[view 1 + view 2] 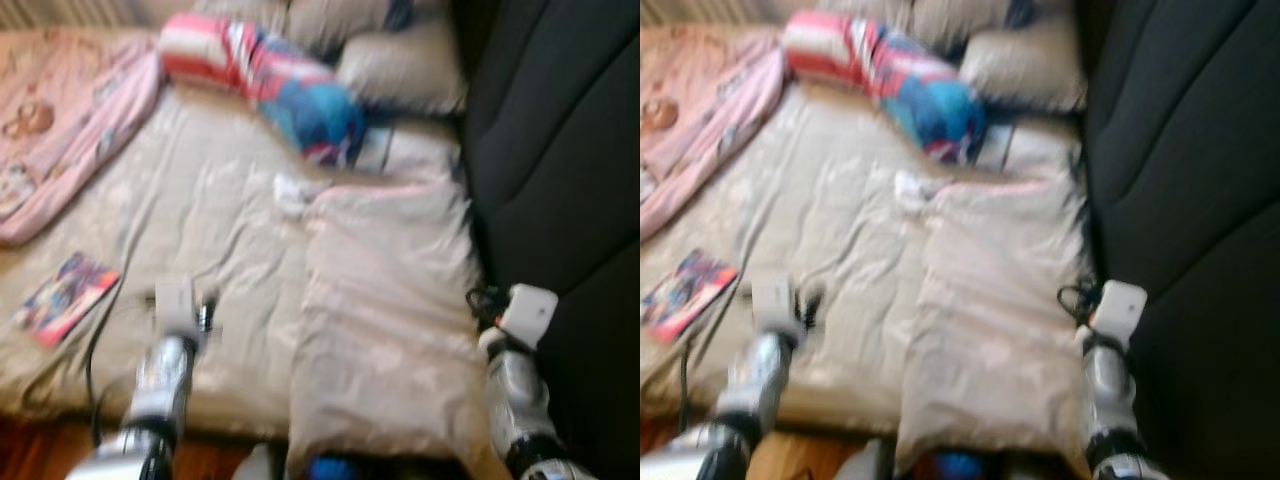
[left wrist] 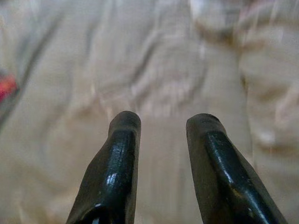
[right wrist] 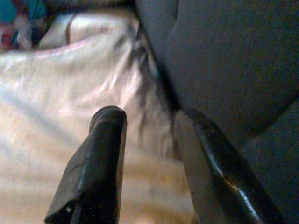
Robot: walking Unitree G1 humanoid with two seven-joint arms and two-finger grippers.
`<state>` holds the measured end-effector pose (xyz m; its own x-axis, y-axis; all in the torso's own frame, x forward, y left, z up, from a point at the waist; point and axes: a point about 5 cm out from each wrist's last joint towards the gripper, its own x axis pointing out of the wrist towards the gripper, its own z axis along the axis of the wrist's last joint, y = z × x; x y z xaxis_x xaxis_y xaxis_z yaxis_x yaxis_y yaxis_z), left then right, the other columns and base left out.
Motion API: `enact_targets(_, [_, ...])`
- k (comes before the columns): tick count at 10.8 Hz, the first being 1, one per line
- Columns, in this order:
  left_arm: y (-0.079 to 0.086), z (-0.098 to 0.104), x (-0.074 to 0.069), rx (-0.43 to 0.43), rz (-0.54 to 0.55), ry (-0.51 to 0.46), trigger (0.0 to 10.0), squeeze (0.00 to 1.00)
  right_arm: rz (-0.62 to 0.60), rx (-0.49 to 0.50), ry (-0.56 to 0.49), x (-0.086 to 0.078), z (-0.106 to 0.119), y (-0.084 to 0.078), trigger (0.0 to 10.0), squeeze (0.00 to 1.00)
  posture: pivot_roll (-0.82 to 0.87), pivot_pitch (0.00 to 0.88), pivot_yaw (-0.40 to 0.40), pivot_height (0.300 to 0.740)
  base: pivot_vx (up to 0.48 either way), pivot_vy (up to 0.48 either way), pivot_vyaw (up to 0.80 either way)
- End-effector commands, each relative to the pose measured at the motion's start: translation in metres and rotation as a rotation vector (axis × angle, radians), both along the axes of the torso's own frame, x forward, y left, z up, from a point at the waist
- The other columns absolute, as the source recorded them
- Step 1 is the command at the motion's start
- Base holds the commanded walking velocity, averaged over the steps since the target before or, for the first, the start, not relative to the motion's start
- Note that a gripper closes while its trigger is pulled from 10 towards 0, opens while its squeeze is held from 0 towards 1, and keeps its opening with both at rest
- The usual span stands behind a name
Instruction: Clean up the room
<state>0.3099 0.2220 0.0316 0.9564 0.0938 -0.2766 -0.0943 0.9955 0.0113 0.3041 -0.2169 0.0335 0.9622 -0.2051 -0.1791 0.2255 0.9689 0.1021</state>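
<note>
Head views were smeared by motion, so fine detail was unreliable. The bed (image 1: 200, 230) spread out ahead, cream-covered and rumpled, with a dark padded surface (image 1: 560, 150) rising along its right side.

Risks, as judged:
- The blur suggested the camera was moving — any reach begun here could land off target.
- The large pale folded blanket sat at the near edge of the bed; a nudge from the right arm could tip it toward the floor.
- Soft bedding gives under the fingers; a pinch could gather the cover along with whatever was aimed at.
- A dark cable loop near the right wrist might snag on the folded blanket.

Grippers: the left gripper (image 2: 161, 126) had its fingers apart and empty, over bare cover near the bed's near left part. The right gripper (image 3: 147, 123) was likewise apart and empty, over the folded blanket's right edge where it met the dark padding.

Things to tidy, relative to them:
- A colourful booklet (image 1: 68, 297) lay flat, left of the left gripper and well apart from it.
- A red, white and blue bundle of cloth (image 1: 270, 80) lay far up the bed — beyond both grippers.
- A pink blanket (image 1: 70, 130) was at the far left.
- A small white crumpled item (image 1: 292, 190) lay between bundle and folded blanket; what it was could not be told.
</note>
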Motion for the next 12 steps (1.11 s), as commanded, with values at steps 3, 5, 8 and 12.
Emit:
enact_targets(3, [0.003,-0.061,-0.056,-0.010,0.070,0.316,10.0,0.00,0.012,0.050,0.280,-0.039,-0.052,0.006,10.0,0.00,0.06,0.076,-0.019,0.740,0.000,0.000,0.00])
enact_targets(5, [0.002,-0.064,-0.059,0.031,0.048,0.350,10.0,0.00,0.039,0.068,0.350,-0.051,-0.065,0.016,10.0,0.00,0.07,0.062,-0.013,0.740,0.000,0.000,0.00])
enact_targets(8, [0.000,-0.074,-0.070,0.065,0.012,0.434,10.0,0.00,0.069,0.071,0.400,-0.057,-0.073,0.025,10.0,0.00,0.06,0.056,0.010,0.740,0.000,0.000,0.00])
enact_targets(12, [-0.002,-0.087,-0.087,0.028,0.044,0.498,10.0,0.00,0.135,0.058,0.377,-0.054,-0.072,0.042,10.0,0.00,0.06,0.049,0.012,0.740,0.000,0.065,0.00])
